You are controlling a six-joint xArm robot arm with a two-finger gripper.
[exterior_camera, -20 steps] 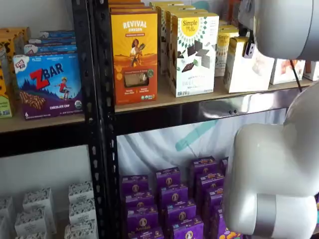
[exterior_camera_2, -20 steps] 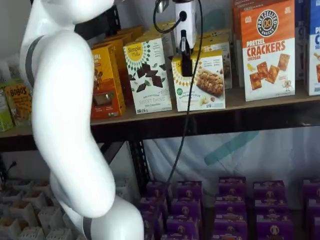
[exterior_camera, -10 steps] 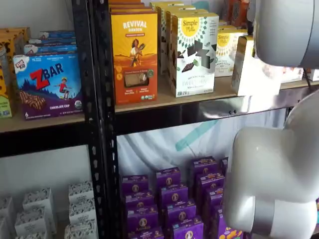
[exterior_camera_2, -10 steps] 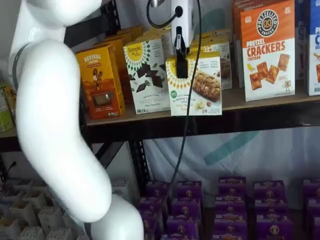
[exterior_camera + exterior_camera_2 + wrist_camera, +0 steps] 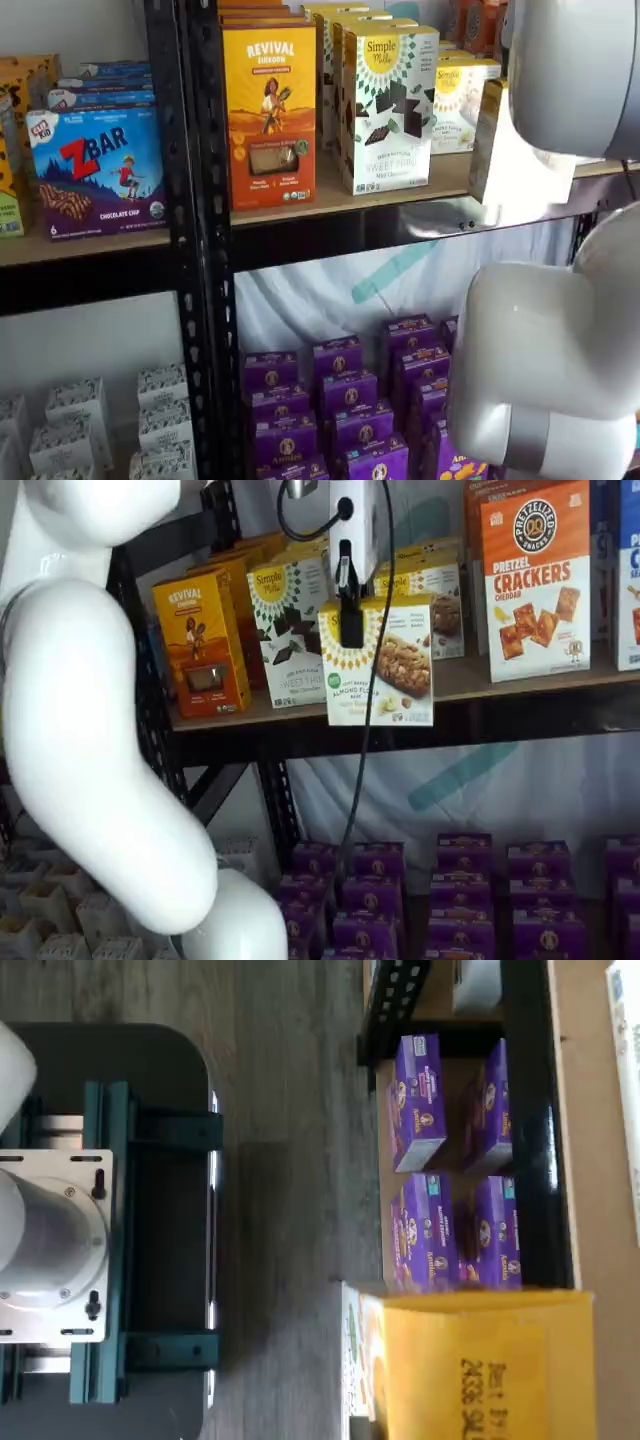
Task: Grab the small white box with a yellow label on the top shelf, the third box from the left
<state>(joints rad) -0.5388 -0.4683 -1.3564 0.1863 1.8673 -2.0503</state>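
Note:
My gripper is shut on the small white box with the yellow sun circle and green dot. It holds the box in front of the top shelf, clear of the shelf's front rail. In a shelf view the box shows side-on with its yellowish side panel, partly behind my white arm. In the wrist view the box's yellow top fills one corner. More boxes of the same kind stand on the shelf behind it.
On the top shelf stand an orange Revival box, a taller white chocolate-squares box and an orange-topped cracker box. Purple boxes fill the lower shelf. My white arm covers the left of one view.
The gripper has drawn the small white box out from the shelf toward the cameras; it now hangs in front of the shelf edge, slightly lower and to the left.

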